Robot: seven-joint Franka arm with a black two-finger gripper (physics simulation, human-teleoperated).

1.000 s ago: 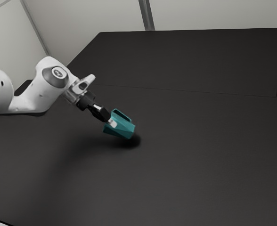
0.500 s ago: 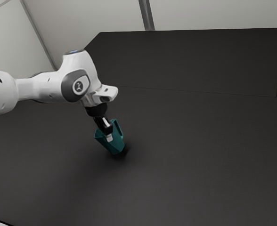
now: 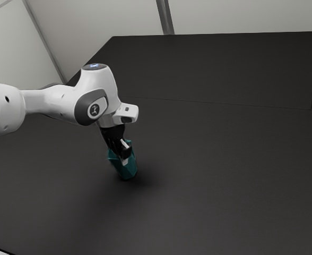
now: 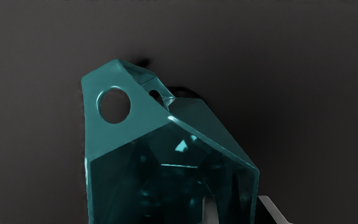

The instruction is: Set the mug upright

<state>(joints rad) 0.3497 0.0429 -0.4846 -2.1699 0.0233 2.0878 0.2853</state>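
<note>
The mug (image 3: 127,171) is on or just above the dark surface (image 3: 225,180), below the gripper (image 3: 124,159), at the exterior view's left of centre. It is not quite upright: its body leans, with the mouth end toward the exterior view's upper left and the base lower and a little toward the right. A soft shadow (image 3: 148,183) spreads beside the base; whether the base touches the surface all round, part of it, or none, I cannot tell.

The wrist view looks into the open mouth of the mug. The inside is deep teal, faceted, with small bright glints on its walls. One fingertip (image 4: 210,211) reaches into the mug, and the other fingertip (image 4: 273,209) stands outside, just beyond the rim, so that one wall of the mug runs between them. The jaws appear to be drawn in and holding the mug by that wall, though the contact lies low and dark, so the exact touching spots are hard to make out.

The handle (image 4: 109,137) extends from the mug on the side away from the fingertips. Its flat, angular face is level with the rim and has a round opening, through which the dark surface can be seen. The white arm (image 3: 50,101) comes in from the exterior view's left, bending down toward the mug.
</note>
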